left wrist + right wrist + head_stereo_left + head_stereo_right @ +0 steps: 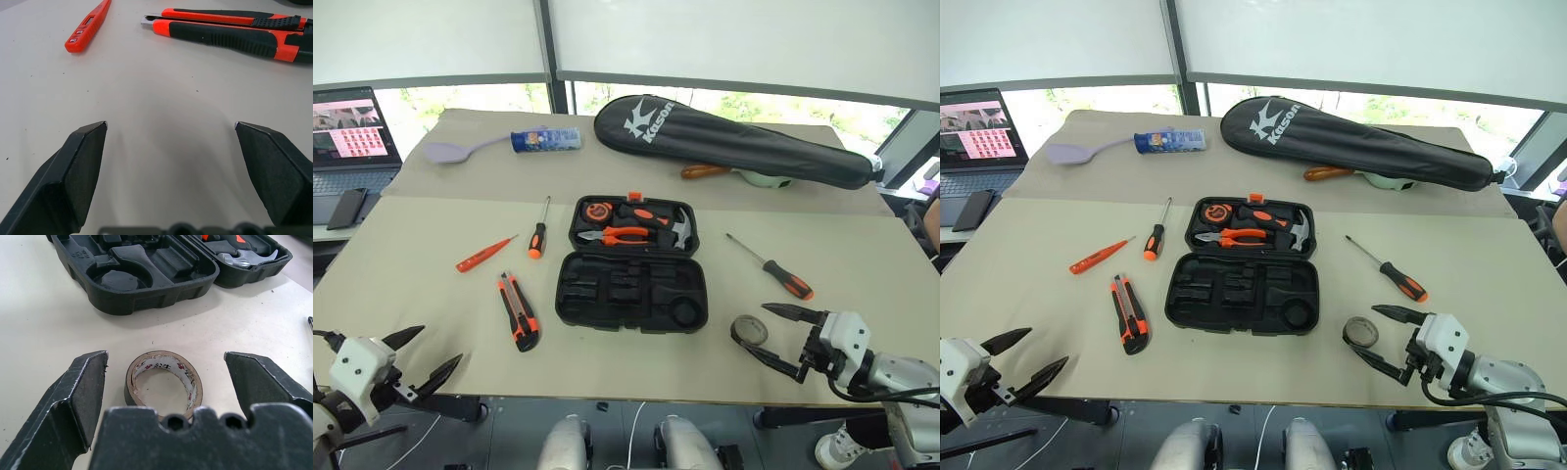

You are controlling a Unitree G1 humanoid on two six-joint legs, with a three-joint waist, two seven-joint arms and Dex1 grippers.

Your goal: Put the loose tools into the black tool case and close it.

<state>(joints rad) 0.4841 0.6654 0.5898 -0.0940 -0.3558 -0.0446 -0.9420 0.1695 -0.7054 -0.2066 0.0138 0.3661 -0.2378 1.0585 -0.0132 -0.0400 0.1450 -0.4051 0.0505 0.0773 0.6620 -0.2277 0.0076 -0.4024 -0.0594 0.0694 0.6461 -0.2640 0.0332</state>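
Two black-fingered grippers sit at the near edge of a beige table [431, 323], both with fingers spread wide and holding nothing. Nearest on the right, the right gripper [166, 369] straddles a small brownish tape roll [163, 377] lying flat between its fingers without touching them. This roll looks light, stiff and hollow, so pinching across its outer wall should hold it, though a hard squeeze may dent it. Nearest on the left, the left gripper [171, 132] hovers over bare table, with an orange-and-black utility knife [519, 311] just beyond it. That knife looks rigid, with a ribbed grip, and is probably best taken across the middle of its body. Farther left lies a slim orange tester screwdriver [485, 254], thin, light and likely to roll. At the table's centre the black tool case [631, 291] lies open, its nearer half showing empty recesses, its farther half already holding orange-handled pliers [625, 235] and a hammer [679, 228]. One black-and-orange screwdriver [539, 231] lies left of the case, another [773, 269] to its right; their thick handles offer the surest hold. Beyond lie a long black racket bag [734, 142], a lilac spoon [450, 151] and a laptop [352, 137].
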